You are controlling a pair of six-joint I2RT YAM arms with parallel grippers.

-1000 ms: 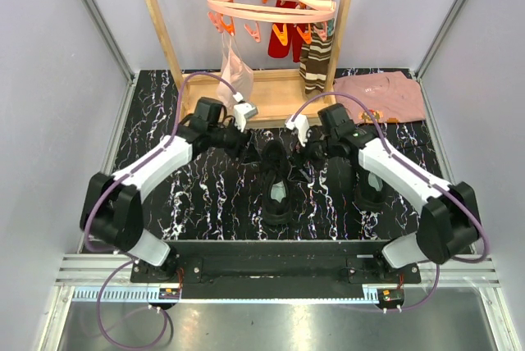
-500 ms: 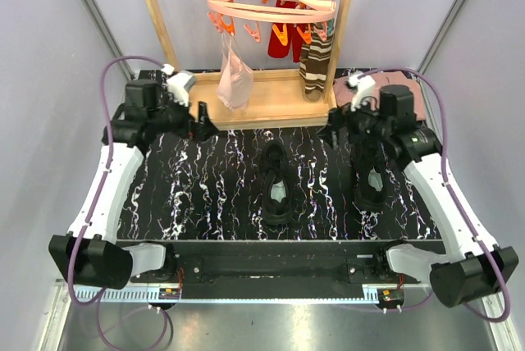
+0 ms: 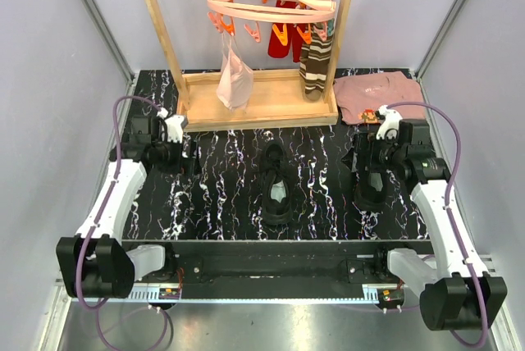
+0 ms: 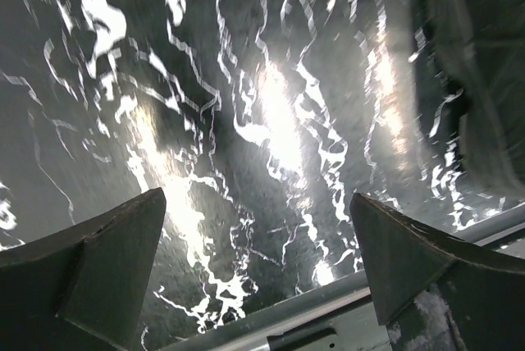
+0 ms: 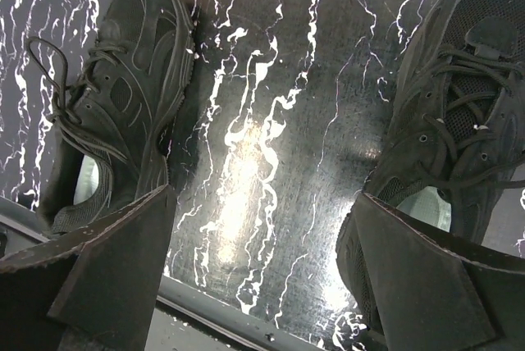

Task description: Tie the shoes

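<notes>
From above, the middle shoe (image 3: 276,187) is seen on the black marbled table (image 3: 221,195), its toe pointing away. The second shoe (image 3: 371,191) is set to its right, partly covered by the right arm. The left gripper (image 3: 184,158) is held over bare table well left of both shoes, and the right gripper (image 3: 361,158) above the second shoe.

In the left wrist view, the fingers (image 4: 107,261) are spread wide with nothing held between them.

In the right wrist view, the fingers (image 5: 107,269) are likewise spread wide and empty. One shoe is seen on either side of the gap, and a loose lace loops from the left one.
</notes>
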